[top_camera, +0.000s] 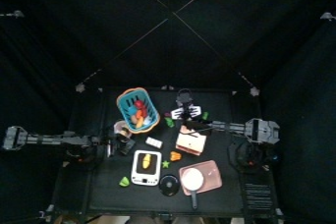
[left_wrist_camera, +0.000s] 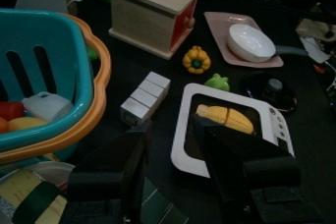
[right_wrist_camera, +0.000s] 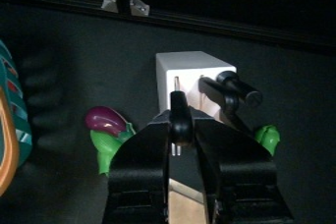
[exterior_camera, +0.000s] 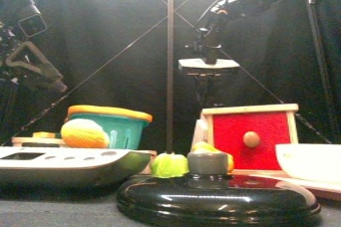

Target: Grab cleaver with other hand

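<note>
My right gripper [exterior_camera: 205, 54] hangs high over the back of the table, at the black handle of a knife still in the white knife block. From the right wrist, the white knife block [right_wrist_camera: 192, 71] and its black-handled tools stand past the fingertips [right_wrist_camera: 178, 120]. From above, this gripper [top_camera: 187, 111] sits just right of the basket. The left gripper [left_wrist_camera: 197, 174] is open and holds nothing. It hovers low on the left side, near the white scale [left_wrist_camera: 237, 135].
A teal basket with an orange rim [left_wrist_camera: 59, 81] holds toy food. A wooden box with a red front [exterior_camera: 249, 136] stands mid-table. A pink tray with a white bowl [left_wrist_camera: 245, 41], a yellow pepper [left_wrist_camera: 197, 59], an eggplant [right_wrist_camera: 109, 120] and a black round lid [exterior_camera: 213, 196] lie around.
</note>
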`<action>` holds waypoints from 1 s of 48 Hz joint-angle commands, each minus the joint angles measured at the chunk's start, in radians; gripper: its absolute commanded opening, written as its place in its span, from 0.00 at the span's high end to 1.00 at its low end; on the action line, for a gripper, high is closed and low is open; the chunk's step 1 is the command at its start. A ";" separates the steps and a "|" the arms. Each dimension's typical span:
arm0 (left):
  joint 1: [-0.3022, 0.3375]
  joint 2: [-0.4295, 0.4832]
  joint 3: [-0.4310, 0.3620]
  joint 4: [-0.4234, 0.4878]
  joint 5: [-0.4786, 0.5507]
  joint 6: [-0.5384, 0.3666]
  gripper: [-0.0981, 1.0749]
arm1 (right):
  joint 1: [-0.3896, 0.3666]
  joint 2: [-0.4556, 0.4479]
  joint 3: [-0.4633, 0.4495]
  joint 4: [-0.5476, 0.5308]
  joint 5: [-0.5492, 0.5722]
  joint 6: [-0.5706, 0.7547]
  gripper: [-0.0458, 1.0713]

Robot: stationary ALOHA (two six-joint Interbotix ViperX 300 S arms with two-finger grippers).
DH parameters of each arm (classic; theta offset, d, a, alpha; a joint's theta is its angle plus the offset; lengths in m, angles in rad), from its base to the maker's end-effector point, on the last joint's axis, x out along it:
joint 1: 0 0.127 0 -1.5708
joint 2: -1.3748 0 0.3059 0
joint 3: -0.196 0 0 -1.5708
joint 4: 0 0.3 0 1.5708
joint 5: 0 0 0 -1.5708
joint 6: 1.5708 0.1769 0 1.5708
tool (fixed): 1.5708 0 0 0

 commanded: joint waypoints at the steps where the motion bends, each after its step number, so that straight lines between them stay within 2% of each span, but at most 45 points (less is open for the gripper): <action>1: 0.000 0.002 -0.014 0.000 -0.009 0.000 0.25 | 0.003 -0.052 -0.015 0.002 0.002 -0.002 0.52; 16: -0.002 0.003 -0.015 0.000 -0.009 0.000 0.25 | 0.100 -0.135 -0.032 -0.014 0.077 -0.005 0.53; 35: -0.002 0.002 -0.015 0.000 -0.009 0.000 0.25 | 0.265 -0.265 -0.025 -0.077 0.135 -0.006 0.53; 48: -0.002 0.003 -0.025 0.002 -0.020 0.002 0.25 | 0.385 -0.354 0.074 -0.178 0.127 -0.008 0.53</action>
